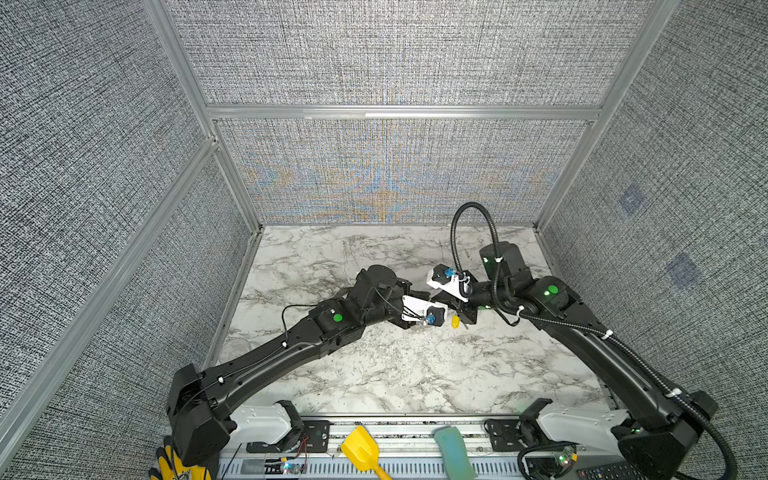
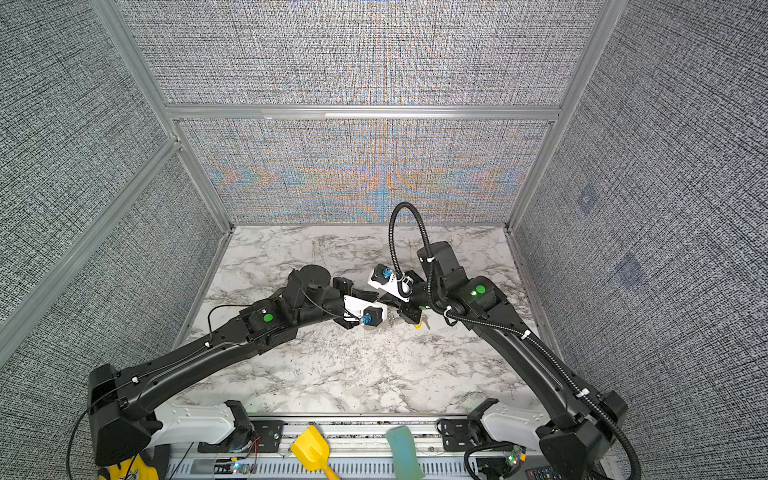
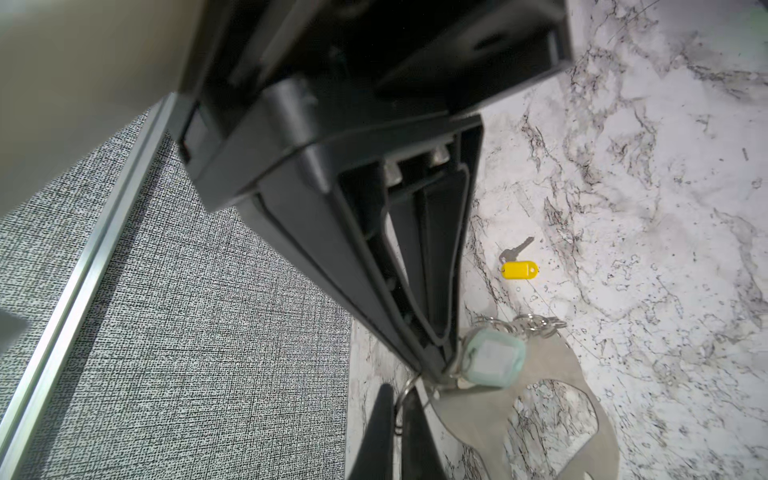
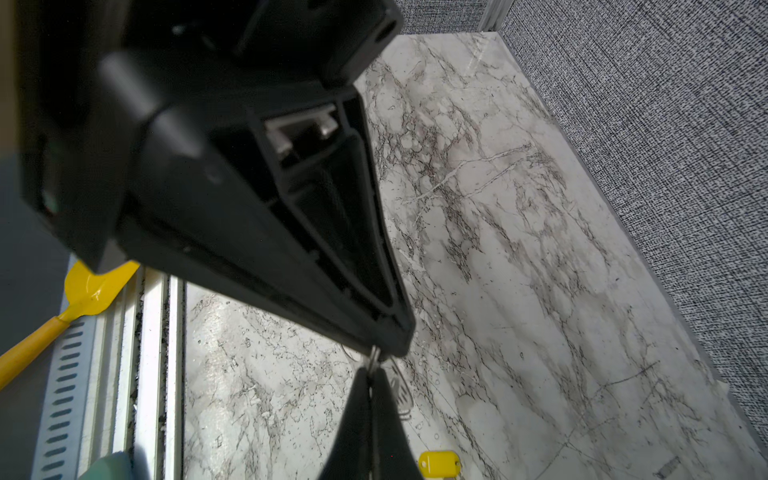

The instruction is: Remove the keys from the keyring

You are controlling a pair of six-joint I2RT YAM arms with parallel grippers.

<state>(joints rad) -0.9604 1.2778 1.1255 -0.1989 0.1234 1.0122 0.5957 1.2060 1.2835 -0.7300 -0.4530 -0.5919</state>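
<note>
**Item 1, beyond the desk's near edge.** We list a yellow scoop point(image 1: 360, 449) and a teal block point(image 1: 454, 454) on the slotted rail. The right wrist view catches only a part of each.

**Item 2, mid-desk, right of centre.** Yellow-tagged key point(image 3: 519, 269), flat on the marble, free and apart from the plate. Both top views give us a yellow speck. The left wrist and top right views show its dark blade.

**Item 3, near that key.** Keyring plate point(image 3: 561, 365), grey with an oval cut-out, and a teal tag point(image 3: 494, 357) at its corner. In both top views the wrist cameras hide most of these.

**Item 4.** Left gripper point(image 3: 441, 370), tips pressed together where plate corner, teal tag and wire ring point(image 3: 404, 388) meet. Which of them it pinches we cannot tell.

**Item 5.** Right gripper point(image 4: 390, 348), tips clamped on the wire ring, a sliver of which shows at their seam. The two grippers stand nearly tip to tip.
</note>
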